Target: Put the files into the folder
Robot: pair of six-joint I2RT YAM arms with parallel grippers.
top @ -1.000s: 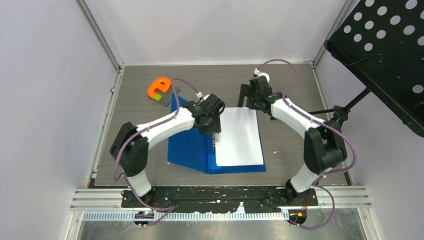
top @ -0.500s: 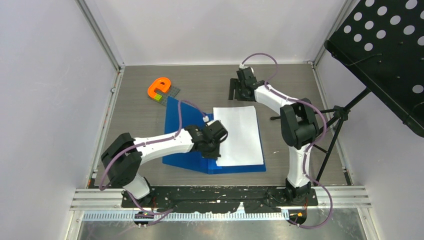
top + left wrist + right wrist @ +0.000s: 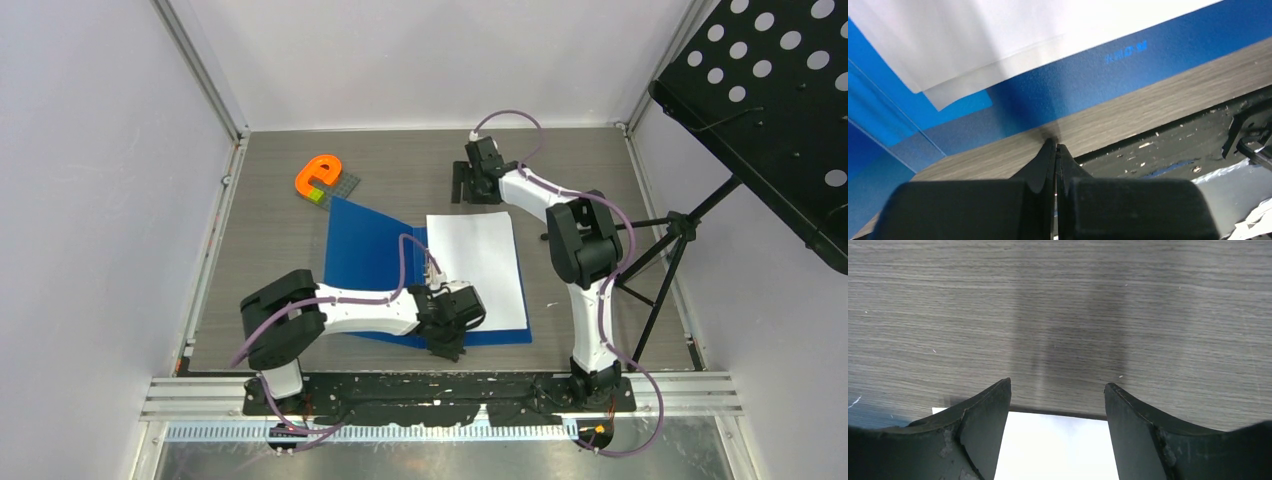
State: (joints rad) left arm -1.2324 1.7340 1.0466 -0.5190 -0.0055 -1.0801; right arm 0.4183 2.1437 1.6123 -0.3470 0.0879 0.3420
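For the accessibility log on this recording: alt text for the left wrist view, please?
The left end effector, shut with nothing visible in its grip, points at the bare wooden table just short of the blue folder. White paper sheets lie on the folder beyond.

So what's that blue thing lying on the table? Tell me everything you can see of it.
It is a folder: thin, flat, bright blue, and it looks like plastic. It lies open on the grey wood-grain table. White sheets rest on its right half, with a blue margin showing along the near edge, where there is some small pale print. The left pincer, shut, has its tips at that near edge. I cannot tell whether it touches the folder.
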